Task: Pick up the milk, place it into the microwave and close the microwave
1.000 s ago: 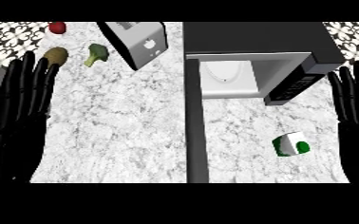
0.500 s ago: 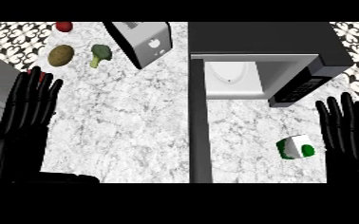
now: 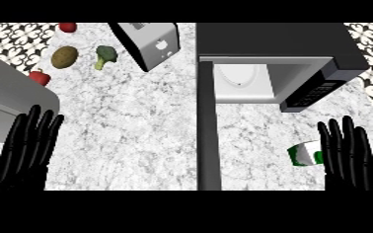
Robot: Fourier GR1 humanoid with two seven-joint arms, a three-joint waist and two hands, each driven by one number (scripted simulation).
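While the milk (image 3: 305, 154) is sitting on the surface (image 3: 131, 128) at the lower right, the right robot hand (image 3: 348, 153) is showing just beside it on its right, with straight fingers pointing up; the fingers look like they are at the carton's edge, but I cannot tell if they are touching it; this robot hand is released and is grasping nothing; the milk is a small white and green carton, and it is lying below the microwave (image 3: 284, 47), outside it; the microwave is standing at the upper right with its door (image 3: 206, 128) hanging open, so the door is showing as a dark strip running down the middle; the white inside of the microwave is showing, with a round plate (image 3: 241, 78) in it; the left robot hand (image 3: 29, 148) is resting at the lower left edge, fingers up and straight, released too, well apart from the milk; a toaster (image 3: 149, 44) is standing tilted at the top, left of the microwave; a broccoli (image 3: 105, 56) and a potato (image 3: 64, 57) are lying near it, at the upper left; two small red things (image 3: 67, 27) are lying by the left side as well, one at the top and one lower down.
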